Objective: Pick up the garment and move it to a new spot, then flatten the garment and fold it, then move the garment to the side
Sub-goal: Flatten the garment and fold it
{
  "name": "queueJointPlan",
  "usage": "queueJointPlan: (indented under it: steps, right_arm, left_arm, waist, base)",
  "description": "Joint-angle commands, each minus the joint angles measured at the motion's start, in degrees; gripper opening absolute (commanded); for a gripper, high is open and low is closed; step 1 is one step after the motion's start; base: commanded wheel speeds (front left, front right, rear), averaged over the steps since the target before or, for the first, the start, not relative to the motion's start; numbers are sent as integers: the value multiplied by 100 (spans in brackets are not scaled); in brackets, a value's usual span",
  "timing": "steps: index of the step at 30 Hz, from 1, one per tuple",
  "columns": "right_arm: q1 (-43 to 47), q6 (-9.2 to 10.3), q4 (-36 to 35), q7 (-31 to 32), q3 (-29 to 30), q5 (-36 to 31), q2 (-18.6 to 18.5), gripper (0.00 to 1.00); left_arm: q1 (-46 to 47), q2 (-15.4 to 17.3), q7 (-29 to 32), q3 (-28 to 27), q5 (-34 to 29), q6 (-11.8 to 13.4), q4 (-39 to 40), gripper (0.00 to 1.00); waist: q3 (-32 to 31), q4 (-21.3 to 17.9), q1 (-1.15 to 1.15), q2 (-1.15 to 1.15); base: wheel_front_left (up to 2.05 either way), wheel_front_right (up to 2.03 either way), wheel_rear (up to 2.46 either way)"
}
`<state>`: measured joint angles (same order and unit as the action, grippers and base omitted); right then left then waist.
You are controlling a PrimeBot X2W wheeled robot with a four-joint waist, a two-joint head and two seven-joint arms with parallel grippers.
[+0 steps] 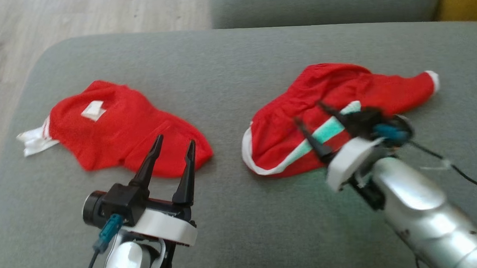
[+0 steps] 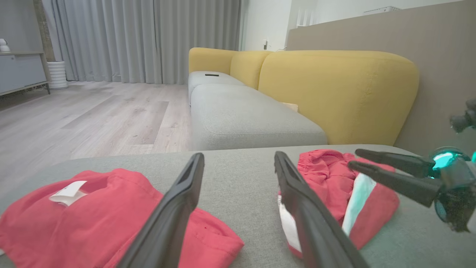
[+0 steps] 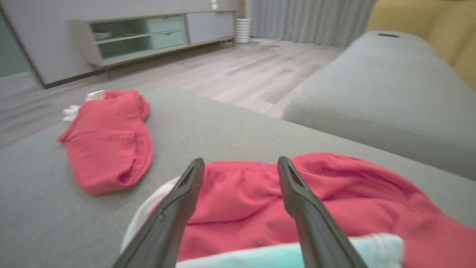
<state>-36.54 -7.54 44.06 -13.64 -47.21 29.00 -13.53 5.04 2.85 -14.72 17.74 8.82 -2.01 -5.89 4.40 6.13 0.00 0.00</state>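
Note:
Two red garments lie apart on the grey cushion (image 1: pixel 227 70). The right garment (image 1: pixel 341 89) is crumpled, with white trim and a white stripe; it also appears in the left wrist view (image 2: pixel 327 167) and the right wrist view (image 3: pixel 353 197). My right gripper (image 1: pixel 309 112) (image 3: pixel 241 160) hovers open just over its near edge with nothing between its fingers, and the left wrist view shows it from the side (image 2: pixel 354 158). The left garment (image 1: pixel 117 127) (image 2: pixel 93 208) (image 3: pixel 108 141) is folded, with a white label on top. My left gripper (image 1: pixel 174 141) (image 2: pixel 238 156) stands open at its near right corner.
The cushion's rounded left edge drops to a wooden floor (image 1: pixel 76 16). A second grey seat (image 2: pixel 241 115) and a yellow sofa back (image 2: pixel 334 89) lie beyond the far edge. A low cabinet (image 3: pixel 148 37) stands across the room. A dark cable (image 1: pixel 457 168) trails from my right wrist.

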Motion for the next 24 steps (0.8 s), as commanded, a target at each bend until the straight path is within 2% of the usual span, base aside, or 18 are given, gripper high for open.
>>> queueJointPlan:
  steps: [1,4,5,8,9,10,13,18,24]
  right_arm:
    - [169,5,-133,-94,350,-5,-38,100]
    - [477,5,-243,-125,1201,-216,-16,100]
    - [477,5,-243,-125,1201,-216,-16,100]
    - [915,5,-675,-132,2163,-549,137,100]
    - [1105,5,-853,-133,2455,-703,217,100]
    - [1501,5,-1213,-134,3018,-954,445,100]
    - [2042,5,-1674,-134,3657,-1276,762,100]
    - [2556,5,-2055,-135,4056,-1587,1003,100]
    - [2542,5,-2173,-125,4175,-1746,1058,100]
  left_arm:
    - [150,3,-28,-211,-9,24,216,100]
    - [143,3,-28,-242,-15,31,243,100]
    - [143,3,-28,-242,-15,31,243,100]
    - [126,3,-28,-271,-18,41,265,100]
    - [118,3,-28,-282,-20,47,270,100]
    - [107,3,-28,-292,-24,55,281,100]
    - [93,3,-28,-258,-23,34,264,100]
    - [71,3,-28,-214,-2,65,254,100]
    - [87,3,-28,-112,44,99,273,100]
  waist:
    - [-63,-159,0,0]
    - [-99,-311,0,0]
    - [-99,-311,0,0]
    - [-117,-467,0,0]
    - [-122,-518,0,0]
    - [-109,-605,0,0]
    - [-104,-681,0,0]
    - [-70,-727,0,0]
    - [7,-659,0,0]
  base:
    - [0,0,0]
    - [0,0,0]
    - [0,0,0]
    - [0,0,0]
    - [0,0,0]
    - [0,0,0]
    - [0,0,0]
    - [0,0,0]
    - [0,0,0]
